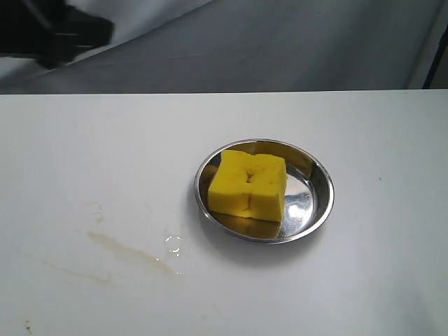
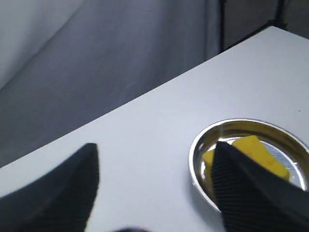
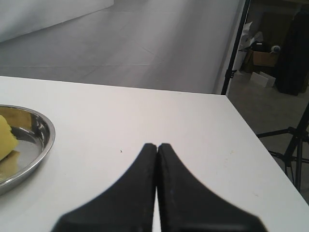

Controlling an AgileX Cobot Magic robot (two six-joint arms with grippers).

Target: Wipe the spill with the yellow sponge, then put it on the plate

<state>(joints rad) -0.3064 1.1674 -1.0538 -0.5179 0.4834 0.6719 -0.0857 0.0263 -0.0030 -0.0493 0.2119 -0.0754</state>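
Note:
The yellow sponge [image 1: 248, 185] lies inside the steel plate [image 1: 318, 199] near the table's middle, dented on top. Thin brownish streaks of the spill [image 1: 126, 250] run across the table to the plate's front left, with a small wet patch [image 1: 172, 245] beside them. My left gripper [image 2: 154, 150] is open and empty, high above the table at the far left; one of its fingers [image 2: 246, 188] partly hides the sponge [image 2: 260, 152] and plate [image 2: 195, 150]. My right gripper [image 3: 157, 145] is shut and empty over bare table, with the plate [image 3: 41, 140] off to one side.
The white table [image 1: 392, 280] ends at a grey backdrop behind. A dark blurred arm part [image 1: 56, 31] shows at the exterior view's top left. Past the table's edge in the right wrist view stand tripod legs [image 3: 289, 150] and boxes on the floor.

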